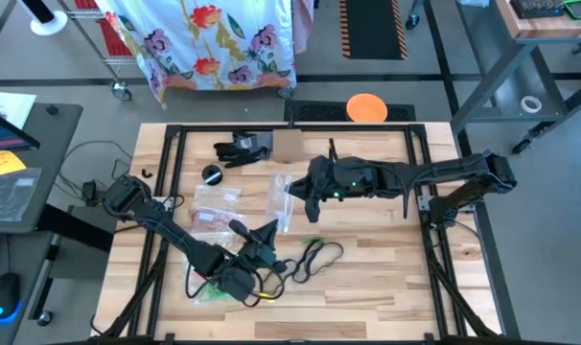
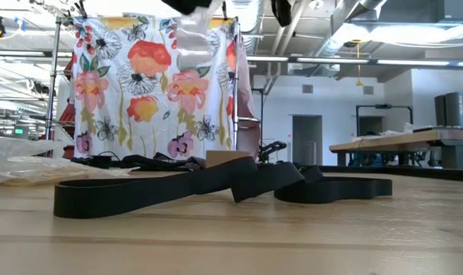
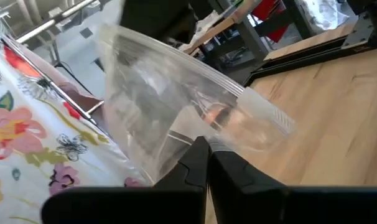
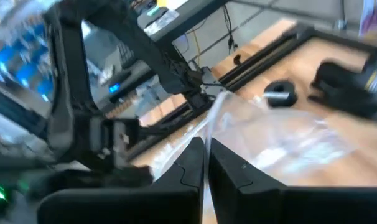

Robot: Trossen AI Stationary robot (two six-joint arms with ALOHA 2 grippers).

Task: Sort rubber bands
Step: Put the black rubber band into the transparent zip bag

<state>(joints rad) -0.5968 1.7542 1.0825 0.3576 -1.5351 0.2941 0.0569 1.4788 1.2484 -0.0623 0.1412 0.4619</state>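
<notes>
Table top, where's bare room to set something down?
Bare wood runs along the table's near edge and right of the black bands. The middle and left are crowded: clear zip bags, both arms, and dark items by the far rail.

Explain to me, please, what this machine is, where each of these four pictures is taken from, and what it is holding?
This is a robot with two dark arms at a wooden table. Each arm ends in a two-finger gripper. One picture looks straight down from above, one looks level across the table top, and two come from cameras on the arms' wrists. The left gripper is shut on a clear zip bag. The right gripper pinches the edge of a clear bag too, apparently the same one. On the table lie black rubber bands, which look huge in the level view because they are near that camera, and another bag with reddish contents.
</notes>
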